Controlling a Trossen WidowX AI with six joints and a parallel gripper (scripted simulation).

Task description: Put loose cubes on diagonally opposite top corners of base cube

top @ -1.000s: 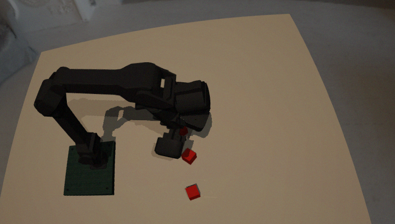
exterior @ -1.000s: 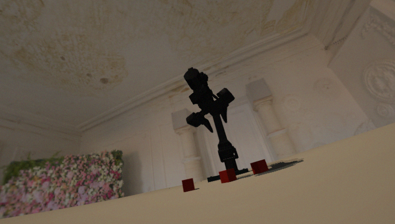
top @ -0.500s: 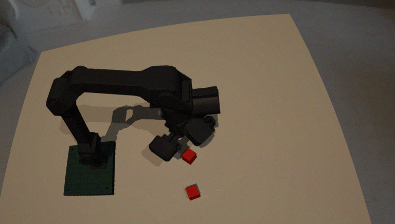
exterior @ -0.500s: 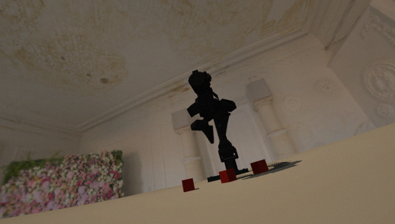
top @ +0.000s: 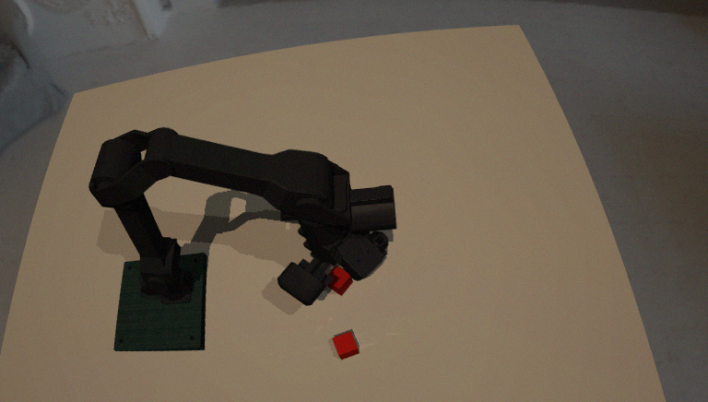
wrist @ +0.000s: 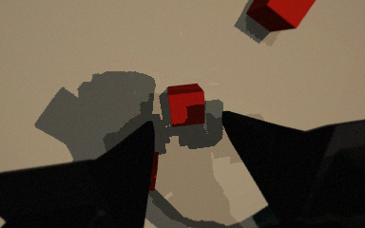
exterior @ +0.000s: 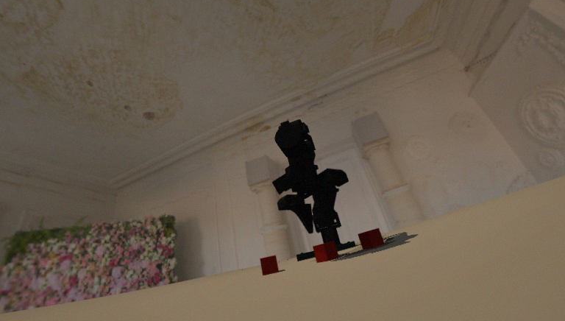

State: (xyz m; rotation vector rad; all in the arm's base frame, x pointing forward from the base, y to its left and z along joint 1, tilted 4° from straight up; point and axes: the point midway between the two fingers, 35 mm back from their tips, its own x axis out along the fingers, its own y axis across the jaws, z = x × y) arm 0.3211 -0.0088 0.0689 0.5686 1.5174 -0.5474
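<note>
Three similar red cubes stand apart in a row on the table; I cannot tell which is the fixed base. The middle cube (top: pixel 341 284) (exterior: pixel 325 252) (wrist: pixel 181 102) lies ahead of and below my fingertips. An end cube (top: pixel 345 344) (exterior: pixel 268 265) (wrist: pixel 287 10) shows at the top right of the wrist view. The other end cube (exterior: pixel 371 238) (wrist: pixel 153 172) is hidden under the arm in the top view and mostly behind the left finger in the wrist view. My gripper (top: pixel 333 271) (exterior: pixel 315 230) (wrist: pixel 188 122) is open and empty, a little above the middle cube.
The arm stands on a dark green base plate (top: pixel 156 329) on the tan table (top: pixel 469 142). The forearm reaches over the table, and its shadow falls around the middle cube. The table's right edge is far from the cubes.
</note>
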